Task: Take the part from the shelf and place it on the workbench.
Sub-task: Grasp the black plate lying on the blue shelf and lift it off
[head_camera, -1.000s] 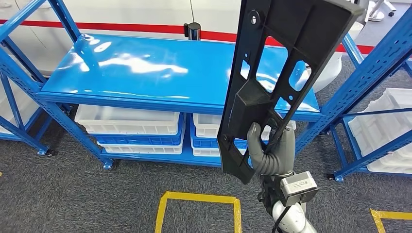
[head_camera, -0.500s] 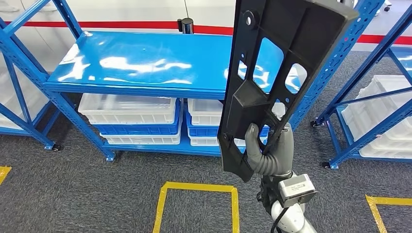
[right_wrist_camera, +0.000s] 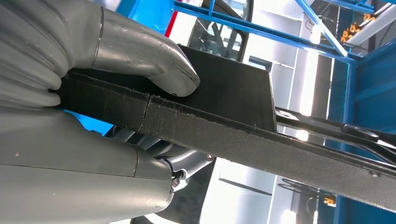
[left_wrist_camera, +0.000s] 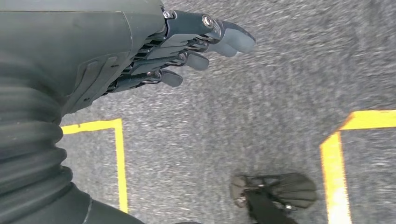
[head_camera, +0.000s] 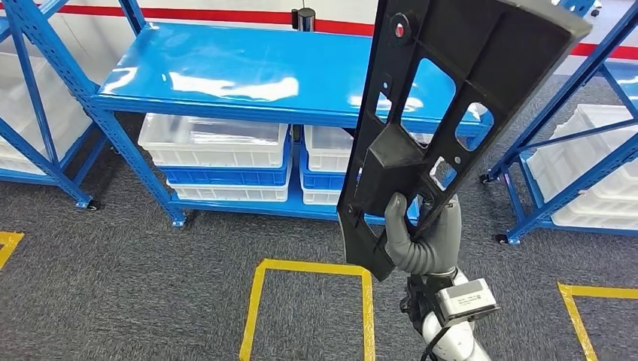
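A long black plastic part (head_camera: 444, 98) with several cut-outs stands upright and slightly tilted in the head view, in front of the blue shelf. My right hand (head_camera: 421, 241) grips its lower end, thumb wrapped over the front edge. In the right wrist view the thick grey thumb (right_wrist_camera: 144, 56) presses on the black part (right_wrist_camera: 243, 135), clamping its edge against the fingers. My left hand (left_wrist_camera: 154, 51) hangs over grey carpet, fingers apart and holding nothing.
A blue metal shelf (head_camera: 248, 75) with a bare glossy top stands ahead; white bins (head_camera: 214, 139) sit on its lower level. Another blue rack (head_camera: 572, 150) with white bins is at the right. Yellow tape squares (head_camera: 308, 267) mark the grey carpet.
The whole view has shifted: the shelf sits further right and higher in the picture now, so the camera has moved. My right hand still grips the part the same way.
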Robot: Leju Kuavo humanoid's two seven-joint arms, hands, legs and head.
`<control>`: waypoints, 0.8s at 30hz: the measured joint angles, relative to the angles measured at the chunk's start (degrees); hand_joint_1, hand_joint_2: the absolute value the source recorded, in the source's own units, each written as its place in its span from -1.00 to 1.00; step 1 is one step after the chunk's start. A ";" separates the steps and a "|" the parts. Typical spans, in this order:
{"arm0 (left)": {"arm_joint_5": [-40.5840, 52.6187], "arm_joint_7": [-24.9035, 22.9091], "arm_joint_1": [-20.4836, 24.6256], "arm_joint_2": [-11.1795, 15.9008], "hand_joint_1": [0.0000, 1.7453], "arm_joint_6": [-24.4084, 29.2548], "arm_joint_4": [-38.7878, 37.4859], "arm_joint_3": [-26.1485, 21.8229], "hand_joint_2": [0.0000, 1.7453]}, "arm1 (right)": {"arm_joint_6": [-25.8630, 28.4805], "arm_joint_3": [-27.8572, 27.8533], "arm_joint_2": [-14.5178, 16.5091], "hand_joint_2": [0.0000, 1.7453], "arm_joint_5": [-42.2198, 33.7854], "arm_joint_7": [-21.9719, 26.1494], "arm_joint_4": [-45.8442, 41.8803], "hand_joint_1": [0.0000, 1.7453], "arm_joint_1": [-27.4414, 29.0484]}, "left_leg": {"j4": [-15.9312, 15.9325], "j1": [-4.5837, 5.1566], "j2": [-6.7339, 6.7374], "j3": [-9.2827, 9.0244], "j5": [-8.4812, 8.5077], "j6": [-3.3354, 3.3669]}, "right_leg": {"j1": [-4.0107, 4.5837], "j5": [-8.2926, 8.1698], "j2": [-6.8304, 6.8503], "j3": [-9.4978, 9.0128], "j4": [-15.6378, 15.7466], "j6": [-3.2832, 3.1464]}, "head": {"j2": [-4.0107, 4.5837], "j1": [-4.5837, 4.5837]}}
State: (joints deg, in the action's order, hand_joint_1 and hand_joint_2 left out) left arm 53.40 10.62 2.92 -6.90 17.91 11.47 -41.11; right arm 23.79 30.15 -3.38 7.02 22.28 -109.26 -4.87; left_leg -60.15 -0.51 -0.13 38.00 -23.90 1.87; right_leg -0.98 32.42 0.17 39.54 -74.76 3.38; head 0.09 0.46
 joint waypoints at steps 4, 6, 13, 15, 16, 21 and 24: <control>0.02 0.01 0.07 -0.12 -1.00 -0.09 0.01 0.01 1.00 | -0.12 -0.04 0.06 1.00 -0.56 0.35 -0.28 1.00 -0.05 | 0.07 0.14 -0.01 2.49 2.81 -0.78 | 0.73 -1.31 0.04 -11.64 14.34 -0.39 | 0.00 -0.09; 0.02 0.03 0.06 -0.19 -1.00 -0.10 0.01 -0.01 1.00 | -0.14 -0.11 0.11 1.00 -0.54 0.61 -0.51 1.00 -0.04 | 0.58 0.10 0.01 2.64 4.27 -1.52 | 1.11 -0.60 -0.06 -13.62 18.21 -1.23 | 0.00 -0.01; 0.01 0.07 -0.18 -0.16 -1.00 -0.10 -0.02 -0.20 1.00 | -0.16 -0.42 0.31 1.00 -0.20 1.39 -0.63 1.00 0.44 | -12.50 -0.34 -0.08 5.21 -7.27 -3.44 | 0.27 -5.52 0.10 -9.39 18.34 -3.41 | 0.00 -0.53; 0.02 0.07 -0.17 -0.15 -1.00 -0.10 -0.01 -0.36 1.00 | -0.16 -0.42 0.30 1.00 0.01 1.58 -0.63 1.00 0.63 | -15.10 -0.59 -0.07 3.66 -6.42 -3.86 | 0.25 -6.78 0.13 -7.69 18.03 -3.18 | 0.00 -0.56; 0.01 0.08 -0.15 -0.13 -1.00 -0.10 -0.01 -0.44 1.00 | -0.16 -0.43 0.30 1.00 0.13 1.63 -0.63 1.00 0.69 | -13.28 -0.80 -0.07 1.32 -5.05 -4.01 | 0.17 -7.27 0.11 -6.82 17.74 -2.93 | 0.00 -0.57; -0.02 0.20 0.21 -0.25 -1.00 -0.09 0.02 -0.66 1.00 | -0.16 -0.60 0.31 1.00 0.46 1.81 -0.90 1.00 0.80 | 0.00 -0.51 -0.58 -7.92 -5.98 -3.53 | 0.30 -8.94 0.19 -4.10 16.06 -1.09 | 0.00 -0.53; -0.04 0.21 0.17 -0.22 -1.00 -0.08 -0.01 -0.84 1.00 | -0.16 -0.83 0.30 1.00 0.52 1.95 -0.94 1.00 0.85 | 0.30 -0.26 -0.23 -6.10 -4.43 -1.27 | 0.08 -8.57 0.12 -2.74 15.27 -0.29 | 0.00 -0.44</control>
State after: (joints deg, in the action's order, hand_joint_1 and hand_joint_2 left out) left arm 53.36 10.83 3.09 -7.12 17.84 11.47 -41.94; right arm 23.63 29.32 -3.09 7.53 24.23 -110.20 -4.02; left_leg -59.85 -0.77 -0.36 31.90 -28.33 0.60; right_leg -0.90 23.86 0.29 36.80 -59.48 3.08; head 0.09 0.03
